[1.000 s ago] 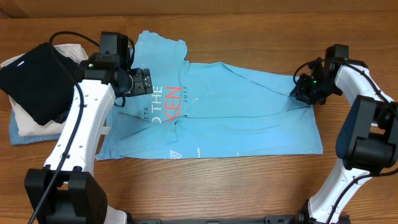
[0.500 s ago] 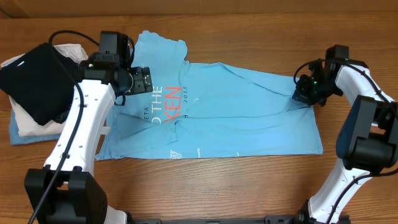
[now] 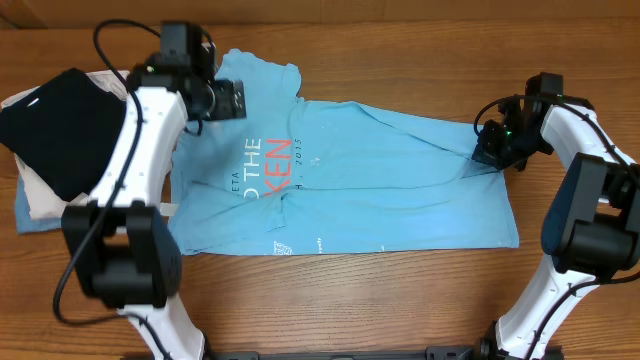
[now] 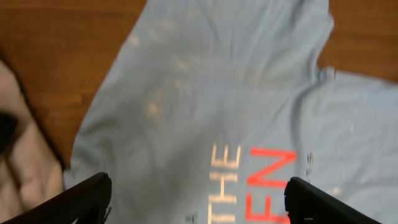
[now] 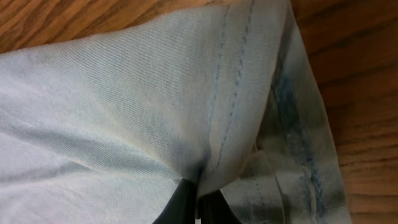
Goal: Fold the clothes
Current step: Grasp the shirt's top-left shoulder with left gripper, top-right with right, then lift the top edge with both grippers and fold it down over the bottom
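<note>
Left arm extended forward, left claw (image 3: 237, 100) spread wide. Right arm bent inward, right claw (image 3: 488, 151) pinched tight on the T-shirt (image 3: 380, 175) edge.

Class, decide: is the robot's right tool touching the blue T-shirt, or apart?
Touching. The right wrist view shows the right tool pinched shut on a raised fold of the T-shirt near its hem.
</note>
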